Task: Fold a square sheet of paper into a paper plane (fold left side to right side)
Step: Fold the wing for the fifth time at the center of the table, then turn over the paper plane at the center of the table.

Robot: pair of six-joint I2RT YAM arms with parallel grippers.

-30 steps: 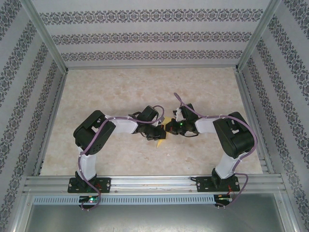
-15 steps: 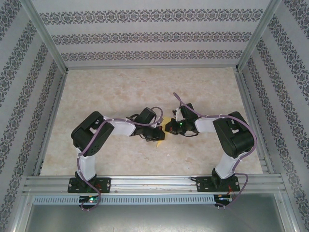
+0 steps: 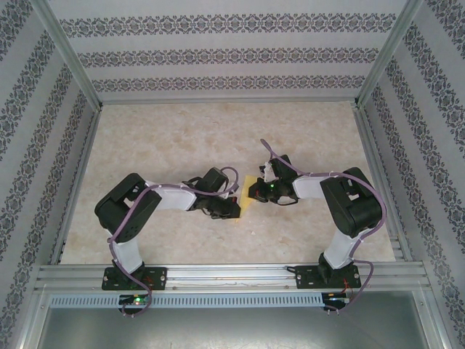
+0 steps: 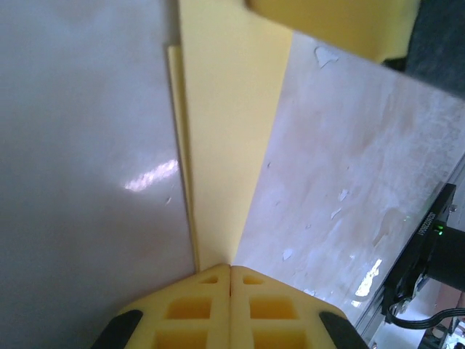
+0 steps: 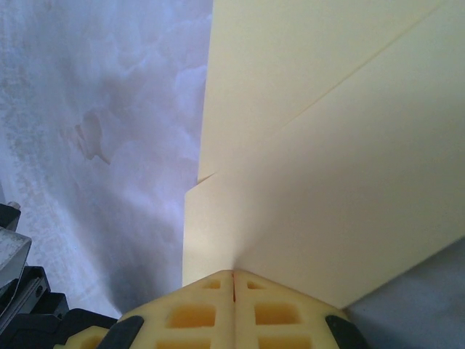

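**Both closed pincers on a thin, floppy folded sheet**

The sheet of paper (image 3: 245, 203) sits just below the middle of the top view, between the two arms and over the pale table (image 3: 182, 138). The left gripper (image 3: 234, 209) meets it from the left and the right gripper (image 3: 254, 193) from the right.

In the left wrist view, the left gripper (image 4: 231, 269) has its jaws pressed together at bottom centre. They press down on a narrow point of the sheet (image 4: 229, 145), which widens toward the top of the frame. A second layer peeks out along its left edge.

In the right wrist view, the right gripper (image 5: 232, 275) is likewise shut on the sheet (image 5: 327, 145). Overlapped layers and a diagonal edge show toward the upper right.

The paper looks very light, thin and limp. It should bend or crumple easily and could tear if the arms pull apart. I judge the safest holds are at the edges or corners, near existing creases, where the doubled layers are stiffer. The smooth surface may let it slide under a loose pinch.
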